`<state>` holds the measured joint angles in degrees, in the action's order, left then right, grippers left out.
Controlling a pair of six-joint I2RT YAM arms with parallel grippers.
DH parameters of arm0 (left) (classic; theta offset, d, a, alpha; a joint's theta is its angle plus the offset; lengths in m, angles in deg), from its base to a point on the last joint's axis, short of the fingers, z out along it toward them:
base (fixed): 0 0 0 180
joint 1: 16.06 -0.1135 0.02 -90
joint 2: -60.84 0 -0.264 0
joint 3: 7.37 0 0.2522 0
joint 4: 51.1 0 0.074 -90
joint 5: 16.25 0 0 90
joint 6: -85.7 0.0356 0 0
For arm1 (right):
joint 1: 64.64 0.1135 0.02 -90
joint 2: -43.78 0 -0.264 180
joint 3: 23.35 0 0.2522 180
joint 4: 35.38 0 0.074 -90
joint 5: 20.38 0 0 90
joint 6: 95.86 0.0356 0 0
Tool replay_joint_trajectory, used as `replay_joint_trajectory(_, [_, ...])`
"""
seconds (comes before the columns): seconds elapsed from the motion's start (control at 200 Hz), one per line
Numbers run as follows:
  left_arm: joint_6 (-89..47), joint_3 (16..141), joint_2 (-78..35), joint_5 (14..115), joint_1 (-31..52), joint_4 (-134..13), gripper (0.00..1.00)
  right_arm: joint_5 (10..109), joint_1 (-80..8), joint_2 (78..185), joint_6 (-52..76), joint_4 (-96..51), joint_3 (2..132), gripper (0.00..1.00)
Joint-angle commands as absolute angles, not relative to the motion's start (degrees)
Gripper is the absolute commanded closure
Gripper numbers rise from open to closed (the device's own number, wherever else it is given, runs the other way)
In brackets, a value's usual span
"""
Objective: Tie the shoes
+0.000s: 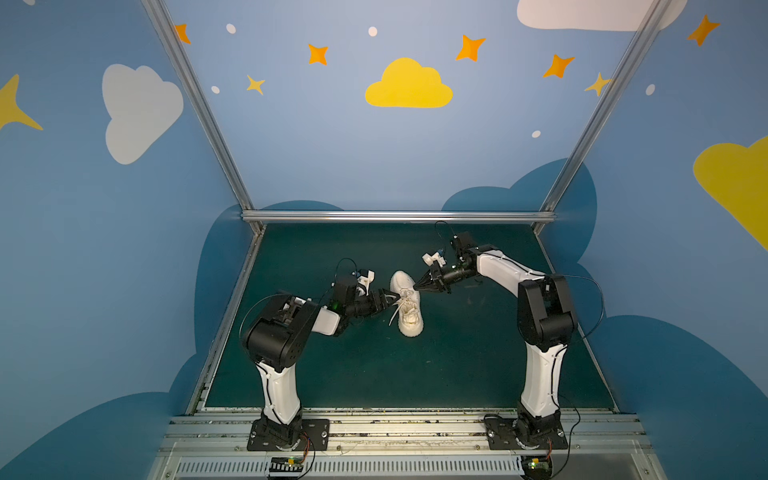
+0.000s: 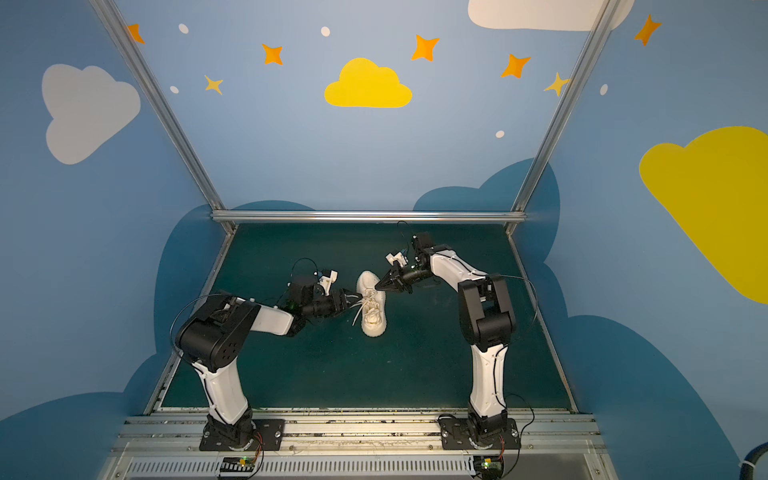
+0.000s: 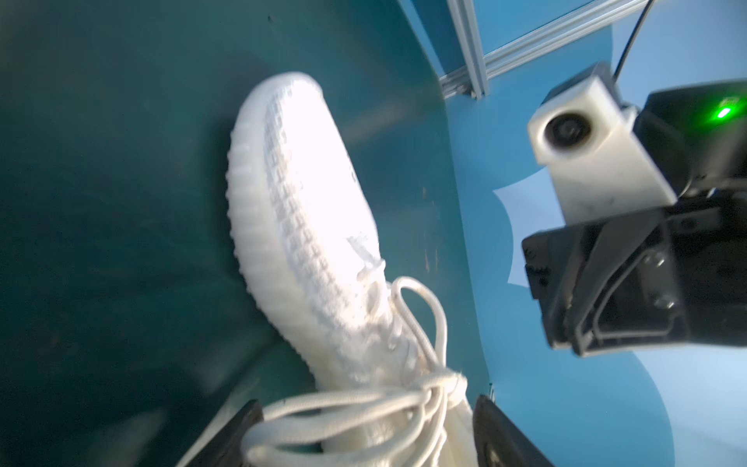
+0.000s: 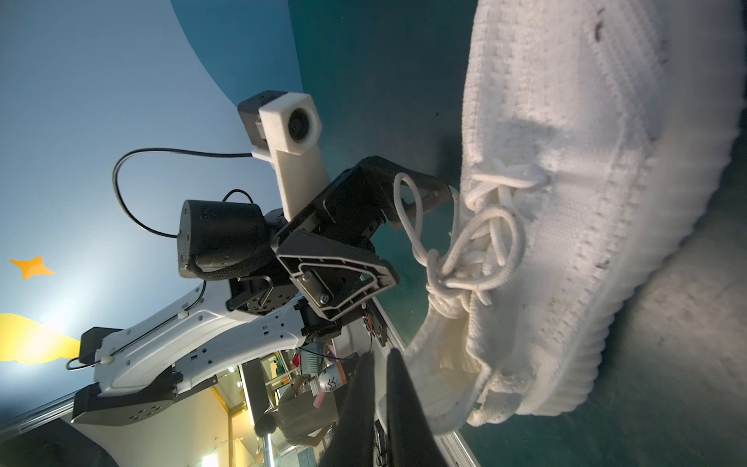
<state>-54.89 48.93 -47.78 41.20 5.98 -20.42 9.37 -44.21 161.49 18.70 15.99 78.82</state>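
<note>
1. Left gripper (image 1: 394,297): the black fingers (image 3: 495,434) were found spread apart, straddling the laces (image 3: 404,394) at the instep. Nothing was clamped.
2. In the right wrist view a lace loop (image 4: 406,210) was seen crossing one finger of that gripper. Contact could not be judged.
3. Right gripper (image 1: 417,286): the tapered fingers (image 4: 361,404) were drawn together to a point, with nothing seen between them. The tip was placed just beside the shoe's flank on the right-arm side.
4. Shoe (image 1: 409,316): an off-white knit upper of coarse weave and a rounded toe were noted, with a chunky sole closely ribbed along its edge. It was set on the mat mid-table, between the two grippers, toe toward the back rail.
5. Laces: round cream braided cord, knotted into loose loops over the instep. One free end (image 1: 393,316) was trailed onto the mat on the left-arm side.
6. Mat (image 1: 374,374): dark green, matte and flat. The aluminium back rail (image 1: 395,216) was well apart from the shoe. Bare mat was recorded in front of the shoe and behind it.
</note>
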Motion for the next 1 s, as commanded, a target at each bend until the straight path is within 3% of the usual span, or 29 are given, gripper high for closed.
replay_joint_trajectory(0.0, [-56.0, 50.5, -48.6, 42.6, 6.3, -17.3, 0.2, 8.7, -44.6, 158.7, 17.4, 16.8, 78.2, 0.9])
replay_joint_trajectory(0.561, [-56.9, 52.6, -50.4, 44.3, 7.7, -16.4, 0.34, 8.6, -45.7, 158.9, 19.1, 12.6, 74.6, 0.91])
replay_joint_trajectory(0.846, [-57.7, 51.6, -50.7, 45.2, 8.2, -13.0, 0.71, 8.6, -45.8, 160.1, 19.0, 12.4, 75.1, 0.92])
replay_joint_trajectory(0.996, [-58.2, 51.3, -51.1, 44.9, 8.1, -12.1, 0.91, 9.5, -45.7, 161.6, 18.4, 13.1, 76.3, 0.81])
